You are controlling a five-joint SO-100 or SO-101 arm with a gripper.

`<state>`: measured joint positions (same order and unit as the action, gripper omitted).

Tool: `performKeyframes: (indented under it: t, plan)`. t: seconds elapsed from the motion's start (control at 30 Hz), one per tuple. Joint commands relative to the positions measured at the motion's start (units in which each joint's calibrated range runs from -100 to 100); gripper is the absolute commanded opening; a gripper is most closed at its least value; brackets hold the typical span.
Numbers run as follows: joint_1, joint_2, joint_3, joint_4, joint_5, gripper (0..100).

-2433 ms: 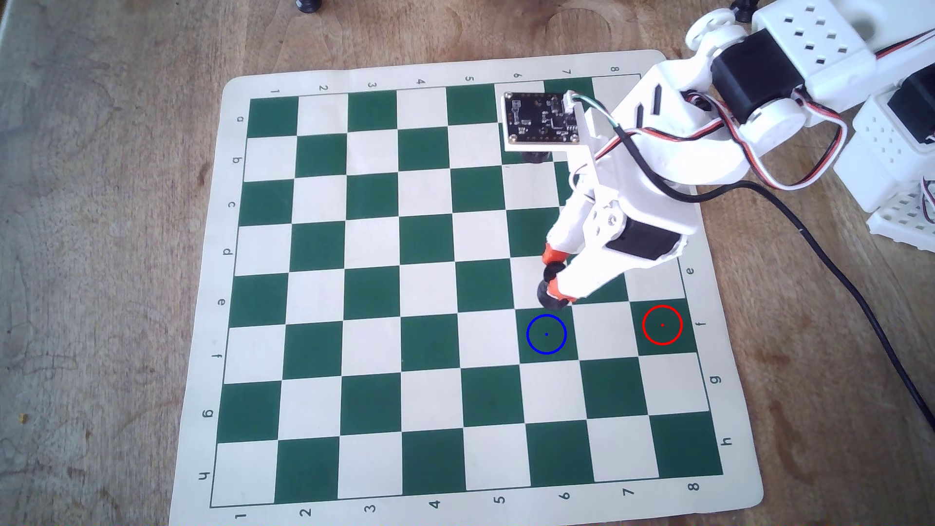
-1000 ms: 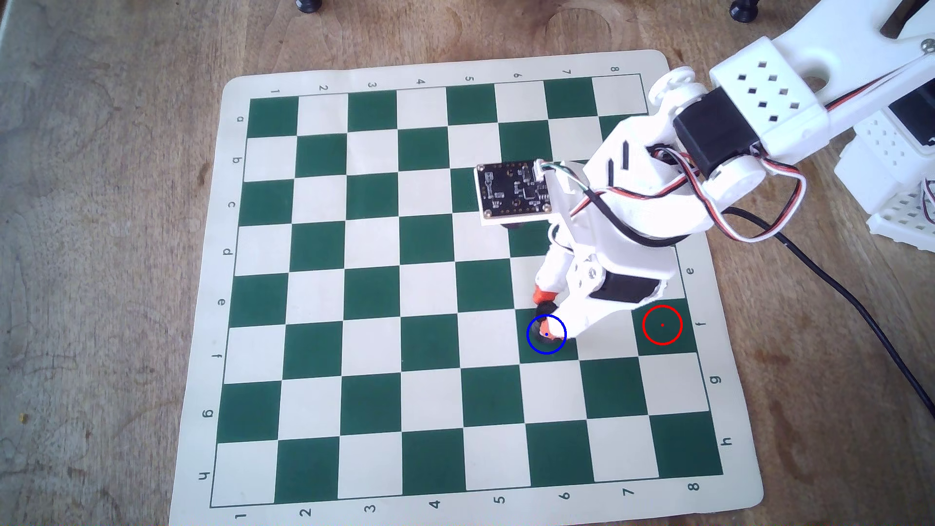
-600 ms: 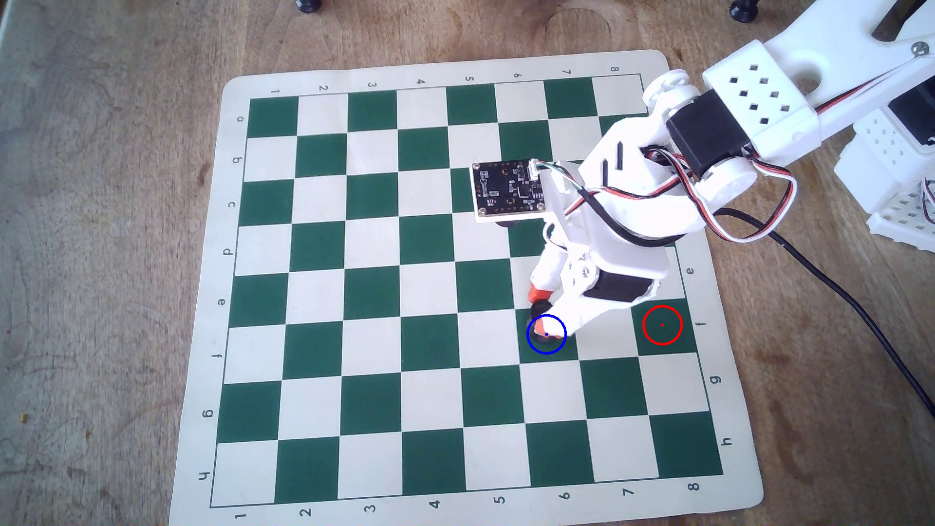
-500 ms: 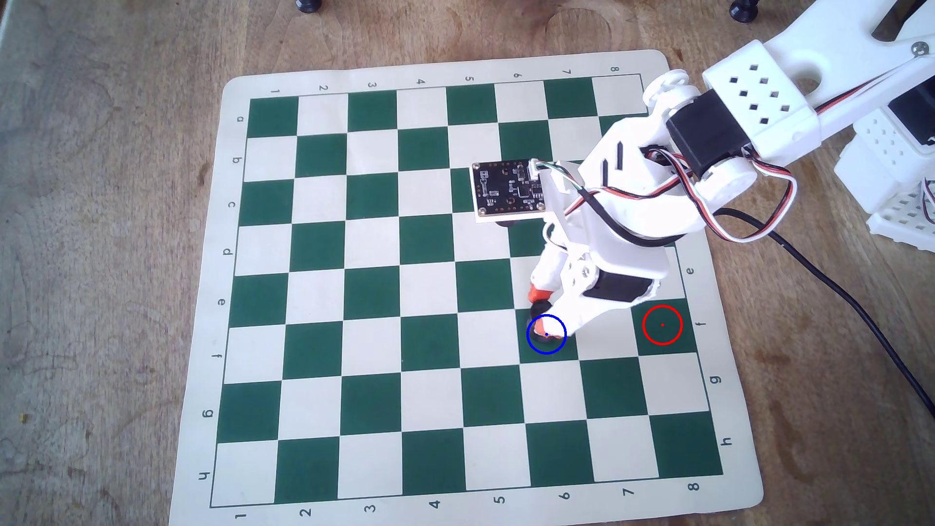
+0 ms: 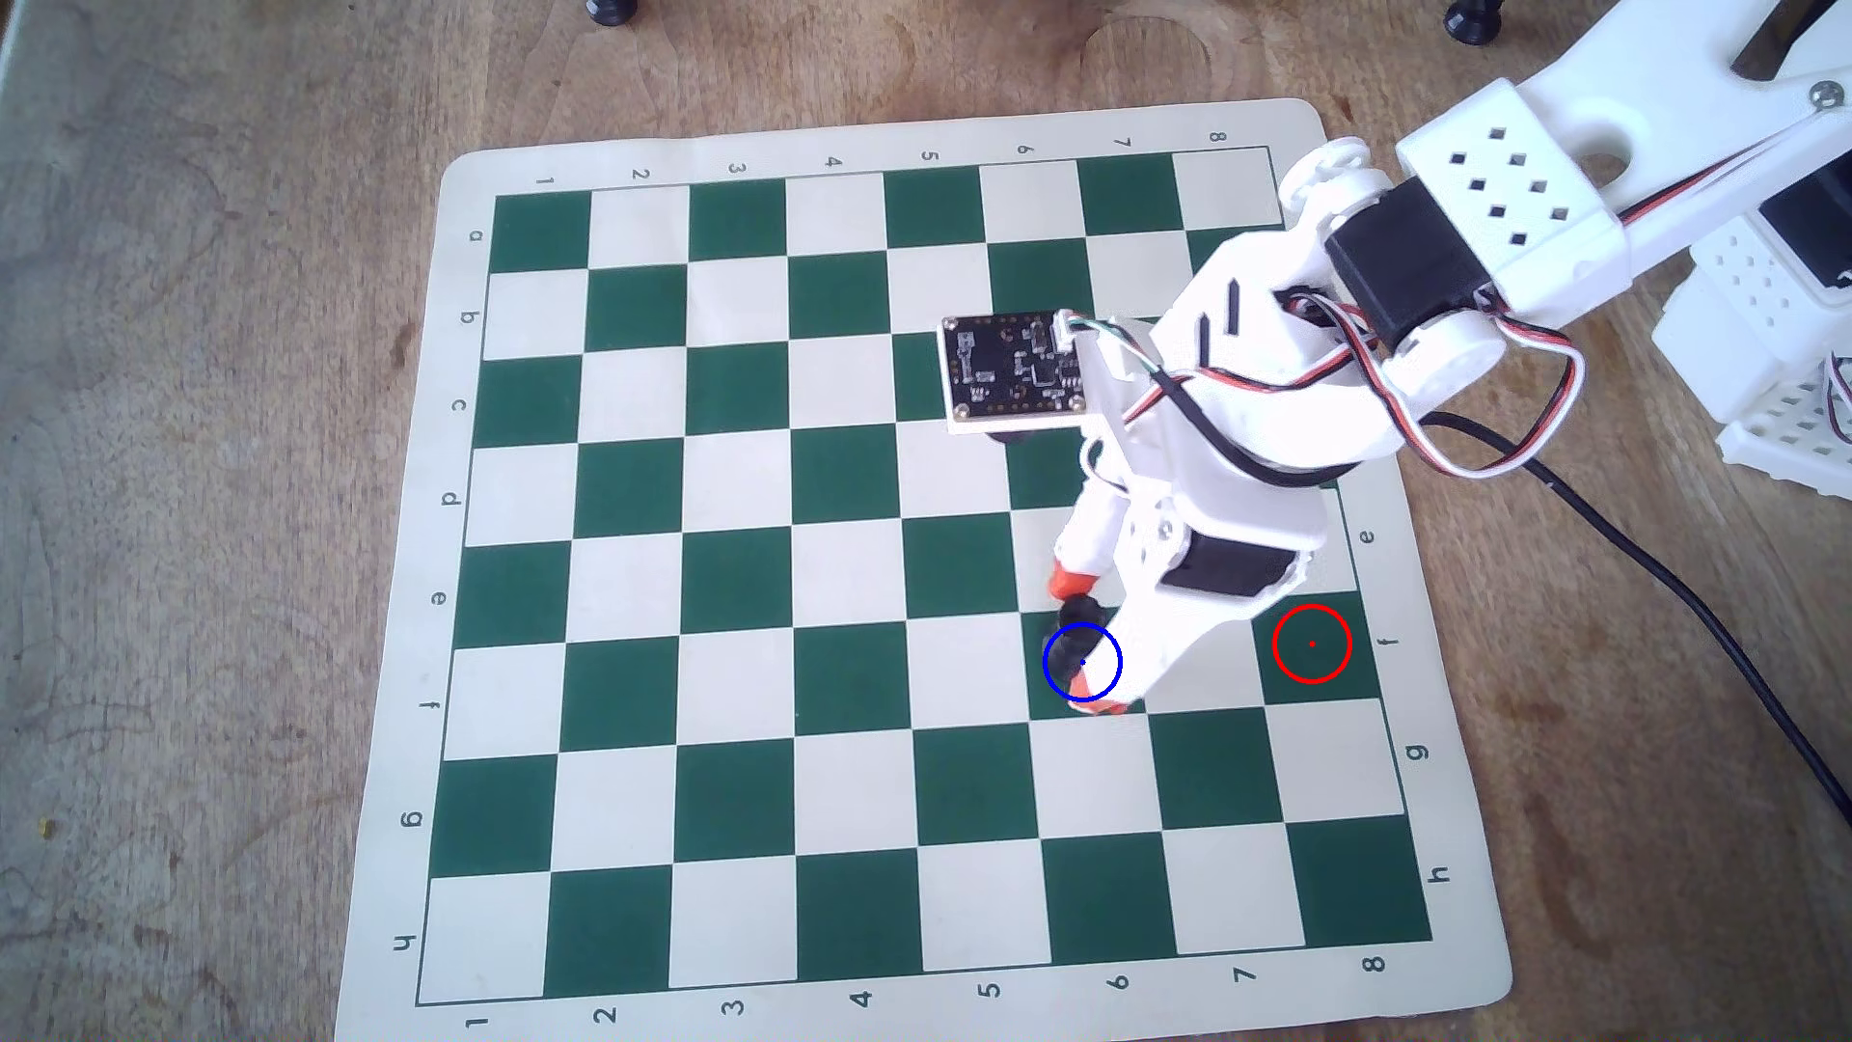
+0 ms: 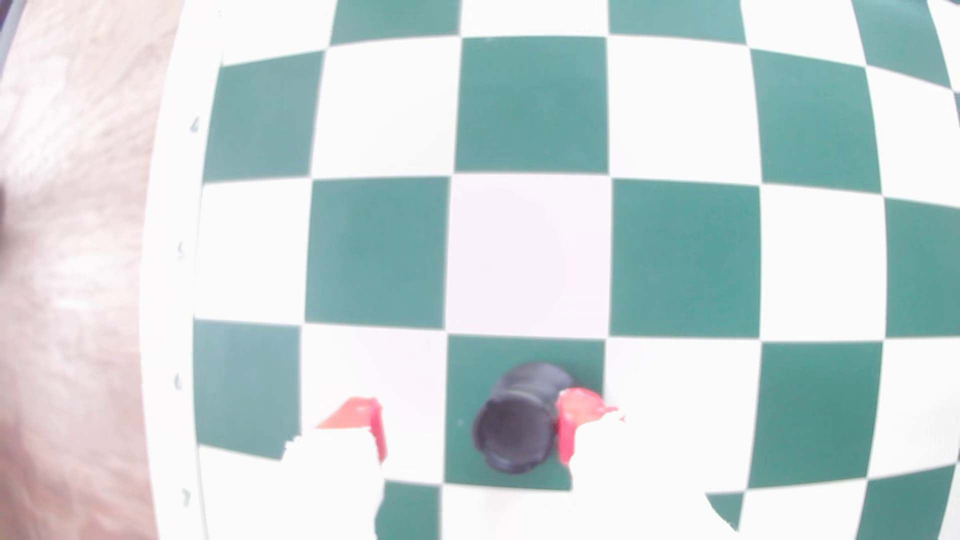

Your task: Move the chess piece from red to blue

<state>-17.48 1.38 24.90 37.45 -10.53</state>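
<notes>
Chess piece (image 5: pixel 1070 646), a black rook, stands on a green square of the chessboard mat (image 5: pixel 702 601), its base overlapping the blue ring (image 5: pixel 1046 673) that marks that square. In the overhead view the tool (image 5: pixel 1085 641) straddles it with the two orange-tipped fingers spread apart, one tip above the rook and the other just below the ring. The wrist view shows the rook (image 6: pixel 514 426) upright on its green square, with the right fingertip (image 6: pixel 574 415) touching or almost touching its side and the left fingertip (image 6: pixel 363 420) well clear, so the tool (image 6: pixel 470 423) is open and not clamping it. The red ring (image 5: pixel 1277 659) lies two squares to the right in the overhead view, with no piece inside. The mat rests on a wooden tabletop (image 5: pixel 200 501)
</notes>
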Motion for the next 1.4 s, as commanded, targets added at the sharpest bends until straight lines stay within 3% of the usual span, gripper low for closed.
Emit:
performKeyframes:
  t: [0.0, 0.47, 0.53, 0.63, 0.83, 0.97, 1.1, 1.13, 1.2, 1.3, 1.37]
  plan:
    - [1.3, -8.7, 0.8, -0.2, 0.0, 19]
    - [-4.9, -35.3, 16.5, 14.9, -1.5, 17]
    - [-5.1, -40.0, 19.3, 15.9, -1.8, 15]
    - [-3.8, -48.1, 21.4, 18.3, -1.6, 0]
    - [-0.7, -61.8, 27.3, 13.5, 1.4, 0]
    - [0.9, -70.0, 35.2, -0.3, 2.1, 0]
    - [8.5, -74.6, 48.3, -27.4, 2.9, 0]
    - [12.4, -74.0, 55.5, -43.1, 3.6, 0]
    - [15.3, -71.4, 60.5, -56.5, 4.5, 0]
    - [16.3, -69.3, 63.2, -69.0, 6.3, 0]
    - [15.2, -70.9, 63.8, -71.8, 8.9, 0]
